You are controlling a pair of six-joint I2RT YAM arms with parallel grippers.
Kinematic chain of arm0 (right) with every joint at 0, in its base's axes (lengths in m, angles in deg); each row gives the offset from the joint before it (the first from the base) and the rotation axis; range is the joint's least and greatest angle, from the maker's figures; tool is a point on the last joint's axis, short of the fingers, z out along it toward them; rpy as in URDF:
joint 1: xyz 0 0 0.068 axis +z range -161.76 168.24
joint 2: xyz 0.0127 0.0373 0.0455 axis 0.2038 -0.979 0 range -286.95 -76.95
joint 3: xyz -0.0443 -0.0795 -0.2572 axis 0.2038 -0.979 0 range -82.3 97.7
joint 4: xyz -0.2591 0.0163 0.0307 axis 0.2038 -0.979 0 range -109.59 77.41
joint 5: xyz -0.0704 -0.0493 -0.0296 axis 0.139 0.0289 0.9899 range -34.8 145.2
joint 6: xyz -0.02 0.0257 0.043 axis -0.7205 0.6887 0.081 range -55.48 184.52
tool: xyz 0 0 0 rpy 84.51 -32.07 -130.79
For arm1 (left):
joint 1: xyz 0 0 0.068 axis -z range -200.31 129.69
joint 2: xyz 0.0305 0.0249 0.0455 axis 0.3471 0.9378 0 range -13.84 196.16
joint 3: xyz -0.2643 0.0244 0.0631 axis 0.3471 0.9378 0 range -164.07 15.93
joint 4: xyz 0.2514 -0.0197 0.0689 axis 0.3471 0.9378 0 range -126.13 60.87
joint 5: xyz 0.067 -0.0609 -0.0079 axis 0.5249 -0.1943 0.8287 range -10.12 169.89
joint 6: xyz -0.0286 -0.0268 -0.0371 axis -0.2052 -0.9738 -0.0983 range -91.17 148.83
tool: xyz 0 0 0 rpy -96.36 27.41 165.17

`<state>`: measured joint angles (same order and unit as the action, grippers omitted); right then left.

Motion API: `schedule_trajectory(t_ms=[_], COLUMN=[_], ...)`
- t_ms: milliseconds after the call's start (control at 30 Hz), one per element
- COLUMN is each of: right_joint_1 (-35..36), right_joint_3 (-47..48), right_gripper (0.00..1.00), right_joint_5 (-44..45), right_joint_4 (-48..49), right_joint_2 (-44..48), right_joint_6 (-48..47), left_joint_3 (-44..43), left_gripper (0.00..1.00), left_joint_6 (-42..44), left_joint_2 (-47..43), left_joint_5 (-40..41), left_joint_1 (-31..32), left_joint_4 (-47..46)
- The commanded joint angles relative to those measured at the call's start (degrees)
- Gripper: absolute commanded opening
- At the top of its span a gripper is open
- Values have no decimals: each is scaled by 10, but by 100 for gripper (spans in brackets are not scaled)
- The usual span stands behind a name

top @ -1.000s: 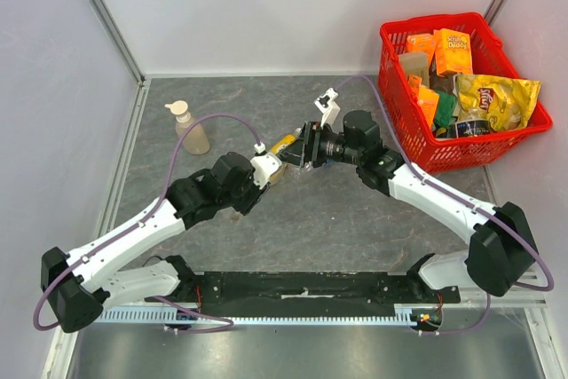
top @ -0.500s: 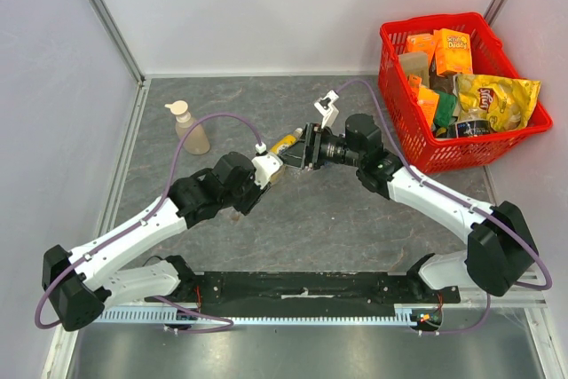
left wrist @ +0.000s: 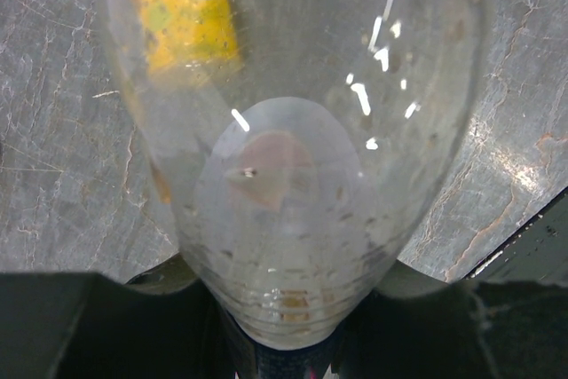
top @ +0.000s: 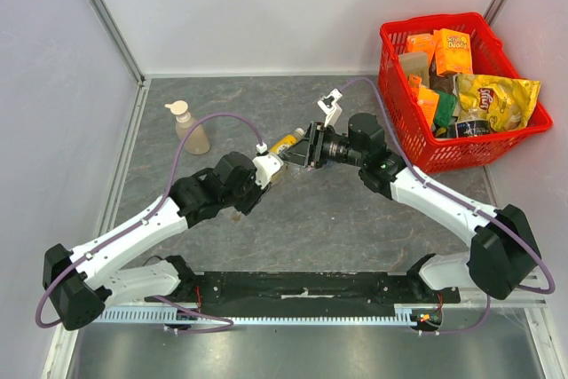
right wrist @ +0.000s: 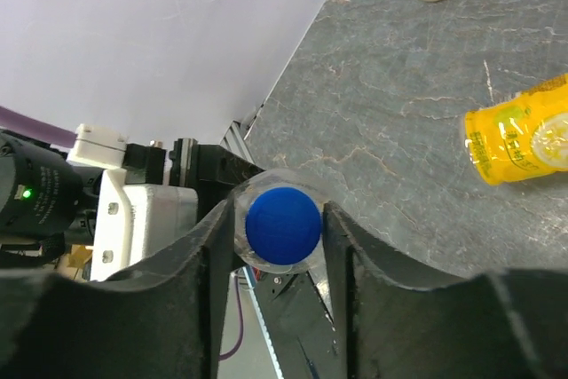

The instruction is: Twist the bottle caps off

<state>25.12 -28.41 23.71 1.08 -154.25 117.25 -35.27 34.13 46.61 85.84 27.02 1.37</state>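
My left gripper (top: 271, 169) is shut on the base of a clear bottle (top: 286, 162) and holds it level above the table. The bottle fills the left wrist view (left wrist: 293, 175), its base wedged in my left gripper (left wrist: 288, 312). Its blue cap (right wrist: 283, 225) points at my right gripper (top: 299, 155). In the right wrist view the cap sits between the fingers (right wrist: 213, 255) of the right gripper (right wrist: 280, 221), with a thin gap on the left side. A yellow juice bottle (top: 284, 142) lies on the table behind and also shows in the right wrist view (right wrist: 524, 144). Its whitish cap shows in the top external view.
A beige pump-top soap bottle (top: 189, 128) stands at the back left. A red basket (top: 390, 51) full of snack packs stands at the back right, close to the right arm's elbow. White walls close the left and back sides.
The right arm has drawn back a little to the right. The left arm and the clear bottle have stayed where they were.
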Motion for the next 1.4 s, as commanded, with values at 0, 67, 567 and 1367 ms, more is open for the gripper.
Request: schedule_trajectory(t_ms=[0,67,567,1367], right_joint_1=[-2,-2,-2,-1], right_joint_3=[10,11,-8,-60], right_gripper=[47,43,0,0], right_joint_5=[3,0,-26,-224], right_joint_4=[7,3,64,268], right_joint_2=[19,19,47,187], right_joint_6=[-8,-10,-19,-91], left_joint_3=[-8,-8,-14,-36], left_gripper=[21,21,21,15], left_joint_6=[-2,-3,-2,42], left_joint_2=[2,3,5,-62], left_joint_5=[5,4,-22,-465], left_joint_1=[-2,-1,-1,-2], left_joint_4=[-1,-1,3,-22])
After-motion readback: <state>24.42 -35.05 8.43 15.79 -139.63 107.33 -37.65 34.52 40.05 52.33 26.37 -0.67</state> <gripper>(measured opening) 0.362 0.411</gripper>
